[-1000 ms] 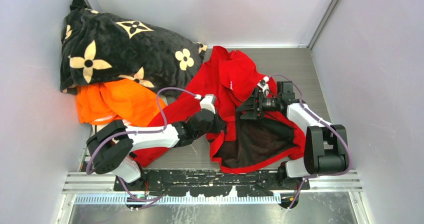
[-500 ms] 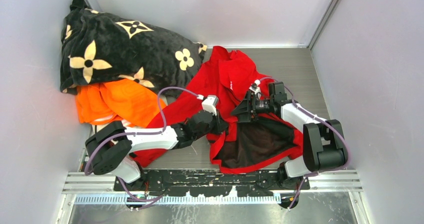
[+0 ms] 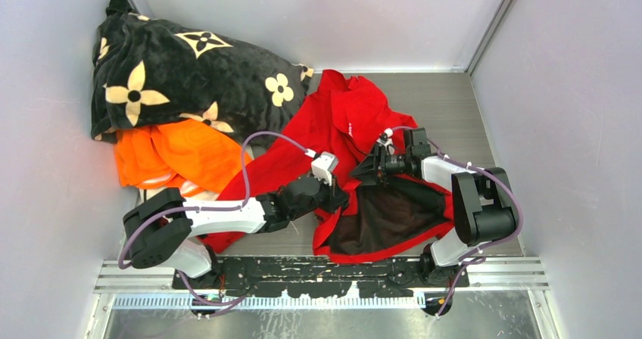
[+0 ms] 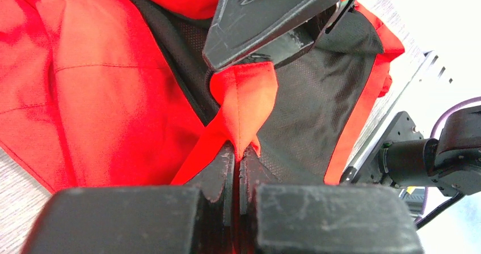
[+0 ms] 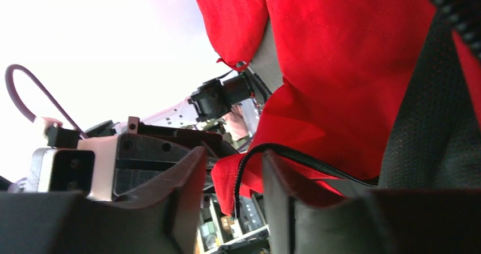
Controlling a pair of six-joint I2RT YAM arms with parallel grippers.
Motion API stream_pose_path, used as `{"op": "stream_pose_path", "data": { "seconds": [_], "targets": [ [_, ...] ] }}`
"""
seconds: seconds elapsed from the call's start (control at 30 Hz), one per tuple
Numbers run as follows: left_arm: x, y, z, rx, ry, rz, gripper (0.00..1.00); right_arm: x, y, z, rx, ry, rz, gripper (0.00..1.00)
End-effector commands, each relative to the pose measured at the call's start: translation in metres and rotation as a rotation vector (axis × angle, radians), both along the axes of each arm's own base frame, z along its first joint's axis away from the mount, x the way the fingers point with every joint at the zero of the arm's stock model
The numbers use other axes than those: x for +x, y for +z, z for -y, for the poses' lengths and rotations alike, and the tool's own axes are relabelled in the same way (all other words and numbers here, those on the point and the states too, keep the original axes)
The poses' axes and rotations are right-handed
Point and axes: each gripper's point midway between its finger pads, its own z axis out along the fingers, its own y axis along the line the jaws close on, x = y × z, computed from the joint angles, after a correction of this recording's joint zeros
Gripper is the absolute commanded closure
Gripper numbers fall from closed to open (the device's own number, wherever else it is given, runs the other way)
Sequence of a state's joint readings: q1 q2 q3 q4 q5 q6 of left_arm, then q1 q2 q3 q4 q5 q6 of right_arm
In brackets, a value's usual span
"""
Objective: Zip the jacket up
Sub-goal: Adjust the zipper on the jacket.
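The red jacket [image 3: 341, 119] lies open in the middle of the table, its dark lining [image 3: 386, 214] showing at the near right. My left gripper [image 3: 338, 200] is shut on a fold of the jacket's red front edge, seen pinched between its fingers in the left wrist view [image 4: 235, 157]. My right gripper [image 3: 359, 171] is just beyond it with its jaws apart. In the right wrist view [image 5: 233, 153] a red corner with black zip teeth [image 5: 238, 186] hangs in the gap, against the right finger. The right gripper's black fingers [image 4: 272, 16] show just above the pinched fold.
A black flower-patterned blanket [image 3: 182, 66] is heaped at the back left, with an orange garment [image 3: 178, 153] in front of it. Grey walls close in both sides and the back. A metal rail [image 3: 318, 267] runs along the near edge.
My right gripper has moved left, closer to the left gripper and the jacket's front edge. My left gripper has shifted slightly nearer and to the right, still holding the fabric.
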State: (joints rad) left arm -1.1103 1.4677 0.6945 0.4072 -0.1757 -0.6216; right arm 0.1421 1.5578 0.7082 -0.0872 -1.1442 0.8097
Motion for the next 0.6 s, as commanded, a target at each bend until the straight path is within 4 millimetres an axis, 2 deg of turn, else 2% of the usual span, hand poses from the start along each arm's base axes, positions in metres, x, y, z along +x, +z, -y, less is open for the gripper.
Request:
{"op": "stream_pose_path", "data": {
  "seconds": [0.0,0.27,0.4,0.47,0.57],
  "targets": [
    [0.003,0.024,0.007,-0.042,-0.030,0.089,1.00,0.001,0.013,-0.003,0.043,0.016,0.032,0.62],
    [0.002,0.020,-0.001,0.005,-0.032,0.096,1.00,-0.002,0.018,-0.003,0.058,0.034,0.030,0.90],
    [0.000,0.017,-0.007,0.023,-0.023,0.076,0.98,-0.004,0.023,-0.003,0.064,0.050,0.059,0.98],
    [-0.002,0.017,-0.011,0.027,-0.015,0.054,0.88,-0.004,0.026,-0.003,0.061,0.060,0.092,0.99],
    [-0.009,0.023,-0.017,0.003,-0.022,0.005,0.58,-0.007,0.031,-0.001,0.049,0.082,0.155,0.99]
  ]
}}
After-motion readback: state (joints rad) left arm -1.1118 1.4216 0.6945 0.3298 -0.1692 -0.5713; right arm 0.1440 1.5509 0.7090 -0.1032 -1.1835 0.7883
